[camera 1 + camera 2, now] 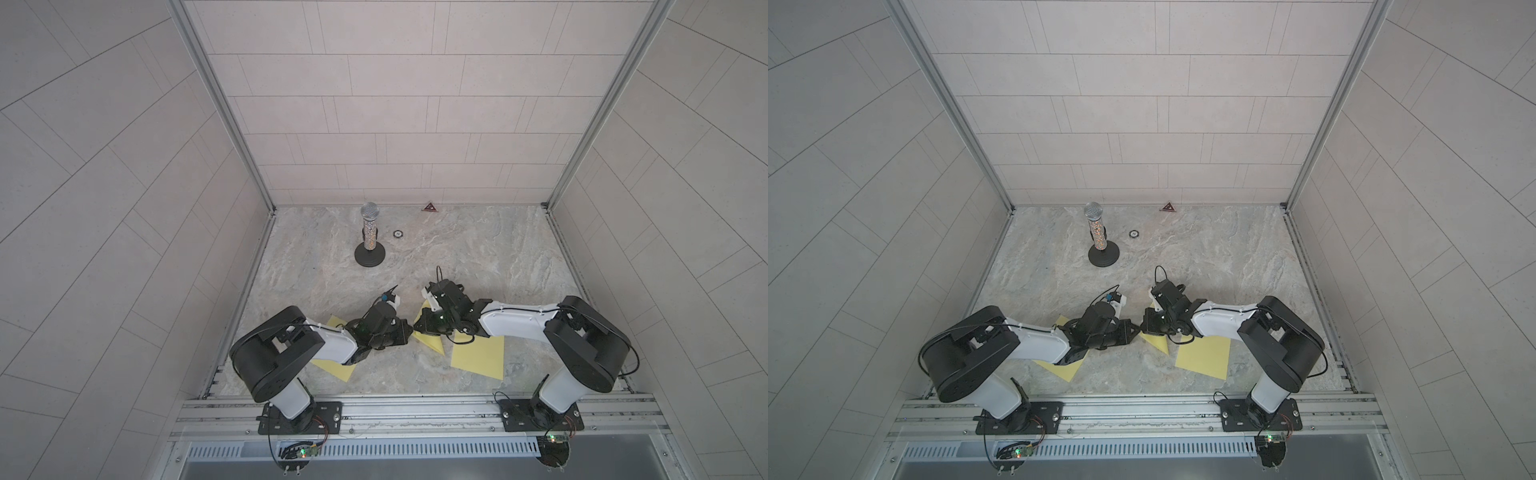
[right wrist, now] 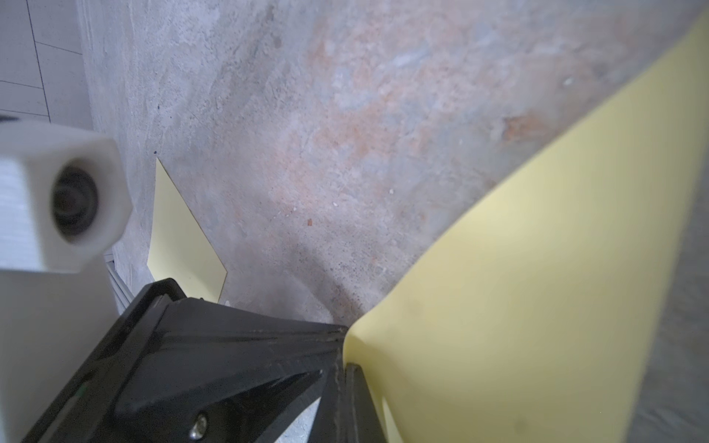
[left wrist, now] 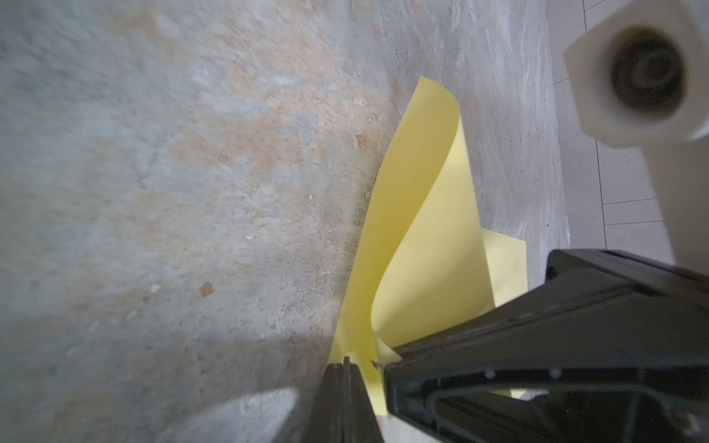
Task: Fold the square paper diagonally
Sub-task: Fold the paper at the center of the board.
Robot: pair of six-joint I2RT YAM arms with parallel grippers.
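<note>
The square paper [image 1: 432,344] is pale yellow and lies at the middle of the table, partly under my right wrist. In the left wrist view one flap of the paper [image 3: 422,230] curls up and over, narrowing to a point at my right gripper's tip. My right gripper [image 2: 344,368] is shut, with the paper [image 2: 537,287] spreading out from its fingertips. My left gripper [image 3: 347,362] is shut too, its tip resting on the flat lower layer just beside the right one. In both top views the two grippers meet tip to tip [image 1: 412,330] [image 1: 1140,328].
Two more yellow sheets lie flat: one [image 1: 332,368] under my left arm, also seen in the right wrist view as a yellow sheet [image 2: 180,237], and one [image 1: 478,355] under my right arm. A microphone on a stand [image 1: 369,232], a small round disc [image 1: 397,234] and a triangular marker [image 1: 428,207] stand at the back.
</note>
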